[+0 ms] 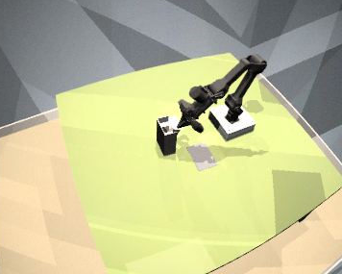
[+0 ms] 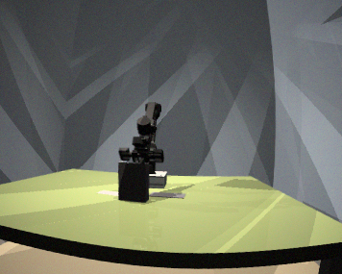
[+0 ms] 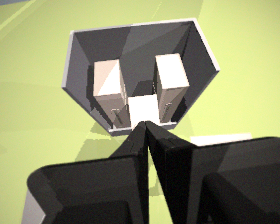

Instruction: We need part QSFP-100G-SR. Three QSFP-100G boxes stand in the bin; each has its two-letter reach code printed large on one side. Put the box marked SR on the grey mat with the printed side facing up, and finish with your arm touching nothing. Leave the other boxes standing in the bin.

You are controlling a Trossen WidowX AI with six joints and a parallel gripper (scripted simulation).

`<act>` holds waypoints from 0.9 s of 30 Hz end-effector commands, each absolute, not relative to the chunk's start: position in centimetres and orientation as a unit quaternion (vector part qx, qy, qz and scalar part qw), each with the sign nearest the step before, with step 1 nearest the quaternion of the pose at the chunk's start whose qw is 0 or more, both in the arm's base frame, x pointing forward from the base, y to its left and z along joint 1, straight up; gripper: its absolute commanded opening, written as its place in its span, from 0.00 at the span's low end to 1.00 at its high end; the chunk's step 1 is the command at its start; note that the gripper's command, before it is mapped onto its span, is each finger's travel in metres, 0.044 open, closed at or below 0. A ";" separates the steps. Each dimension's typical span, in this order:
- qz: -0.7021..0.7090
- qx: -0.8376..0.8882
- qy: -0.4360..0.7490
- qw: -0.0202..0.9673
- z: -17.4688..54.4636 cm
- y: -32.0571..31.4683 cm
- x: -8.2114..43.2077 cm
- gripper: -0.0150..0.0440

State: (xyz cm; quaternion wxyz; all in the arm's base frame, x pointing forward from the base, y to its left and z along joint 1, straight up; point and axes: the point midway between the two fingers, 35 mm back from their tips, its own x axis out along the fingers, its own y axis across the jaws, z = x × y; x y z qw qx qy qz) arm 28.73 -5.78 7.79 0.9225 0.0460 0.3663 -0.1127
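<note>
Three boxes stand in the bin, and which one is SR I can't call yet: faint marks show on the sides of the left box (image 3: 107,79) and the right box (image 3: 171,72), too small to read, while the middle box (image 3: 144,111) shows only its pale top. So the wanted box is one of these, in the bin (image 1: 167,144) (image 2: 134,183) (image 3: 135,42), and the print has to be read first!

And here's the gripper (image 1: 179,127) (image 2: 141,155) (image 3: 144,125), fingers together with nothing between them, tips near the bin's near rim. From those tips in the wrist view, the middle box sits at twelve o'clock, the left at eleven, the right at one. Contact? Can't tell from here.

Looks like the inspecting stage, nothing delivered. Good play now: get a clean look at each printed side, then lift clear of the rim before spreading the fingers. Come down square over the SR box, grip it by opposite sides, draw it straight up, and don't nudge its neighbours over.

Farther out, the grey mat (image 1: 202,157) (image 2: 168,195) (image 3: 31,212) lies at four o'clock from the bin in the top view. That finish wants the box laid over, print skyward, supported right down, then a gentle release and a clear retreat
</note>
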 end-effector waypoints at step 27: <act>-0.112 0.047 0.371 0.921 8.7 -5.3 26.8 0.25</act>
